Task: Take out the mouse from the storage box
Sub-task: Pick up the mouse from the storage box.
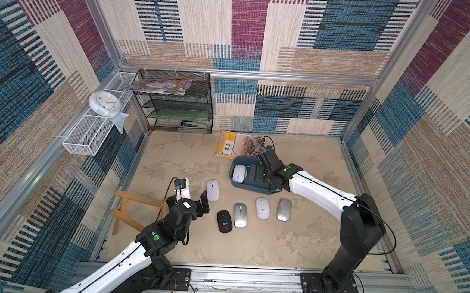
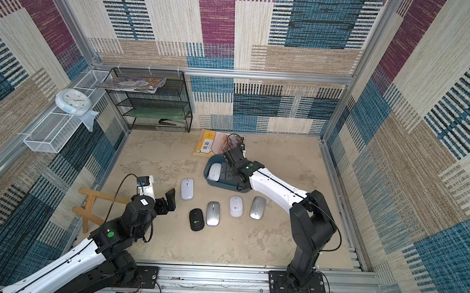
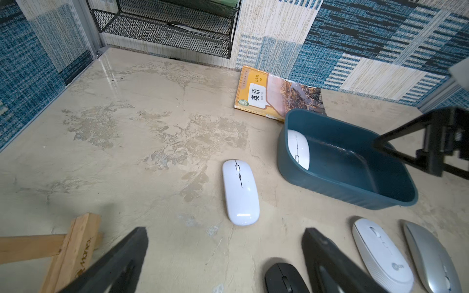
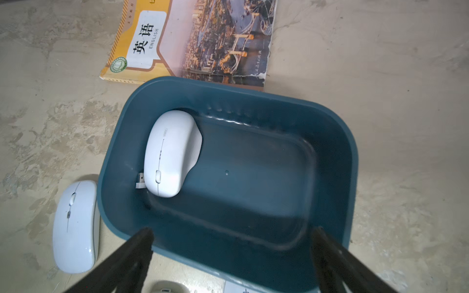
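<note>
1. The right gripper (image 4: 232,230) stands wide open and holds nothing. In the top views its black fingers hang over the three-o'clock half of the shallow dark teal plastic storage box (image 4: 337,142).
2. The left gripper (image 3: 225,230) is likewise spread wide and empty, at about eight o'clock from a flat white mouse (image 3: 241,192) on the table.
3. The rounded white mouse (image 4: 172,152) lies buttons-up at the box's nine-o'clock end, close against the wall. A small white USB receiver (image 4: 140,180) sits just beside it.
4. The box's eleven-o'clock rim overlaps a yellow English textbook (image 4: 190,40).
5. The flat white mouse lies just outside the box at eight o'clock, and a row of four mice (image 1: 262,208) lies at six.
6. Bare beige tabletop (image 1: 185,155) spreads at ten o'clock.
</note>
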